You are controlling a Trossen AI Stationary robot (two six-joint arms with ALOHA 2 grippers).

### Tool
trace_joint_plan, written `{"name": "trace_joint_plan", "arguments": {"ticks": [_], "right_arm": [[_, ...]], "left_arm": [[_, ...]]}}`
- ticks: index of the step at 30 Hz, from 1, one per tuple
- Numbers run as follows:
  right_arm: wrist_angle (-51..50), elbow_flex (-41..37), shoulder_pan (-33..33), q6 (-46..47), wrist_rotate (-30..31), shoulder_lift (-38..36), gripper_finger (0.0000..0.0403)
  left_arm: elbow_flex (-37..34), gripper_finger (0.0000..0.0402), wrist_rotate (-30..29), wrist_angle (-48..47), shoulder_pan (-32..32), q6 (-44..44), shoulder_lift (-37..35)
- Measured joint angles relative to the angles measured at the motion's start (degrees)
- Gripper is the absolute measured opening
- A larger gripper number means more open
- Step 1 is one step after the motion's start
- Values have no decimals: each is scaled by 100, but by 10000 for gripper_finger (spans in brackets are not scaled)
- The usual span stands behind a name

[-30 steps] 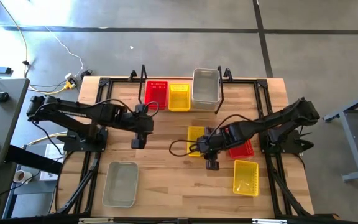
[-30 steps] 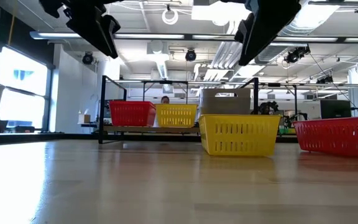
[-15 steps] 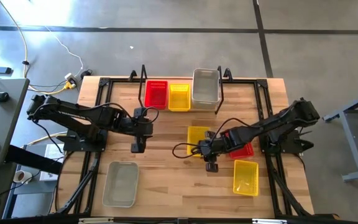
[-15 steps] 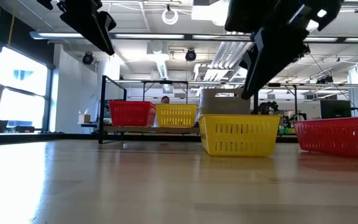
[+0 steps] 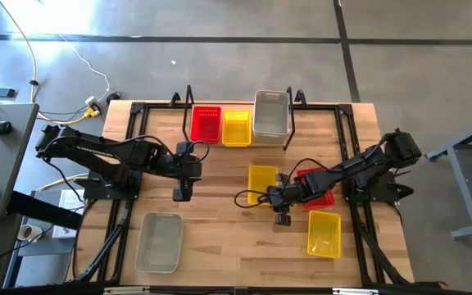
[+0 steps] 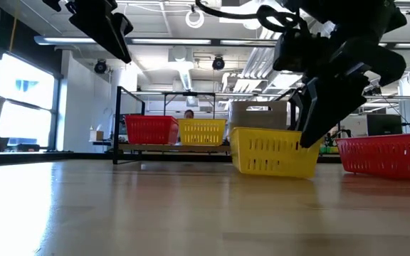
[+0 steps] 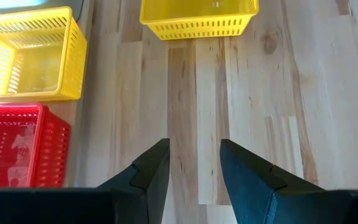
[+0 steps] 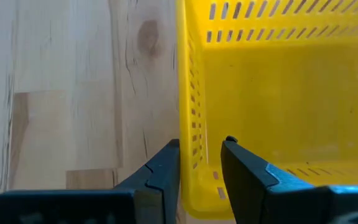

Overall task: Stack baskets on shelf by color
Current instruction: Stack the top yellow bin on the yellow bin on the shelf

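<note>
On the left, the left pincer [image 5: 182,193] is held above bare bench [image 5: 220,246], its fingers spread apart and nothing between them; from it, the yellow basket [image 5: 262,185] at the bench's middle lies well off toward the right arm, so the left arm is judged the farther of the two. A grey-white basket [image 5: 159,241] sits alone near the bench's front edge, just beyond the left pincer on its near side. Further right, the right pincer [image 5: 279,199] is lowered onto that yellow basket, one finger outside and one finger [image 8: 244,171] inside the wall of its near side, astride the rim; the fingers look only narrowly parted, and whether the wall is yet squeezed cannot be told. In the low view the basket appears slightly tilted. Its mesh walls are slotted and its rim flared. Behind both pincers stands the shelf [image 5: 189,102], already carrying red, yellow and grey-white baskets side by side.
</note>
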Motion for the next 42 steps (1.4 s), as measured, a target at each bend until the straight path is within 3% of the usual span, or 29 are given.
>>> {"name": "trace_joint_plan", "arguments": {"ticks": [3, 10, 19, 32, 42], "right_arm": [[12, -2, -1, -28, 2, 0, 90], [8, -2, -1, -30, 1, 0, 7], [66, 205, -3, -228, -47, 2, 4], [-6, 1148, -244, -1378, -320, 2, 1], [-136, 1859, -597, -2413, -96, 2, 0]], "left_arm": [[0, 131, -76, 2, 0, 2, 0], [0, 131, -230, 2, 4, 20, 0], [0, 131, -234, 2, 4, 17, 0], [0, 131, -234, 0, 4, 11, 0], [0, 131, -234, -2, 4, 7, 2]]}}
